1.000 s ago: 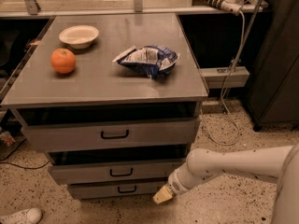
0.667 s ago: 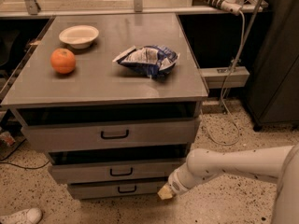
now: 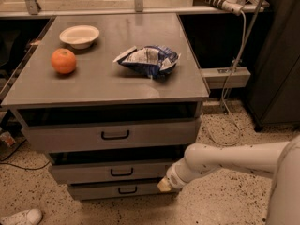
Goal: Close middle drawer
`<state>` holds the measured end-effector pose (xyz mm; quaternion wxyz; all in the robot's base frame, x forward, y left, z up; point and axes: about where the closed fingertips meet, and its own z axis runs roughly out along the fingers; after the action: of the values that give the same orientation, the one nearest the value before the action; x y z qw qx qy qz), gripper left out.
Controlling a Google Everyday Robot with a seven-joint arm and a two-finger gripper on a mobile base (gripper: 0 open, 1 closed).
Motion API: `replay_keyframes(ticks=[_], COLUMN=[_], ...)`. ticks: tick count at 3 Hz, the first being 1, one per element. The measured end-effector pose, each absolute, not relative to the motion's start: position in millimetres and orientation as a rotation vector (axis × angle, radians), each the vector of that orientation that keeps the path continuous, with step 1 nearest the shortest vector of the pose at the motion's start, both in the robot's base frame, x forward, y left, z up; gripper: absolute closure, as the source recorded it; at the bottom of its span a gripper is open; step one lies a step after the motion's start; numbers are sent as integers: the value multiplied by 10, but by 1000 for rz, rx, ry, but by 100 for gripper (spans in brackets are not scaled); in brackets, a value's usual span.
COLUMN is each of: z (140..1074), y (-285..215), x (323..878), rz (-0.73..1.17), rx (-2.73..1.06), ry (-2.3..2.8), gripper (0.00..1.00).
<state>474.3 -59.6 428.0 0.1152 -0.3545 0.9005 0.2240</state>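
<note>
- Middle drawer (image 3: pixel 112 171) is sitting second of three in the cabinet under the bench (image 3: pixel 93 86). I'm reading it as partly open, since a dark gap is showing above its front.
- Starting at the left: that end of the front isn't getting any push. If all the force is going in at the far corner, I'm guessing the drawer could be racking on its slides and jamming halfway.
- Centre: the small black loop handle (image 3: pixel 122 172) is sitting right in the middle. A push nearer there would probably be going in straighter.
- Right: the end effector (image 3: pixel 164 185) is hanging low at the right end of the front, about level with the seam above the bottom drawer (image 3: pixel 117 190). It's shut, but I can't tell if it's touching, or whether it's holding anything.
- Being that low, it could be slipping off the corner or shoving the bottom drawer instead.
- Looks-wise, the drawer is showing as wide grey metal with a low, flat, plain front, tucked under the taller-fronted top drawer (image 3: pixel 112 135).
</note>
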Motion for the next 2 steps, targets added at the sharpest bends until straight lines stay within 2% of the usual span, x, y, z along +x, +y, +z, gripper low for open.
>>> replay_keyframes(ticks=[2], z=[4399], y=[-455], x=[5307], rz=[606], rx=[-997], ry=[2583], gripper=[100])
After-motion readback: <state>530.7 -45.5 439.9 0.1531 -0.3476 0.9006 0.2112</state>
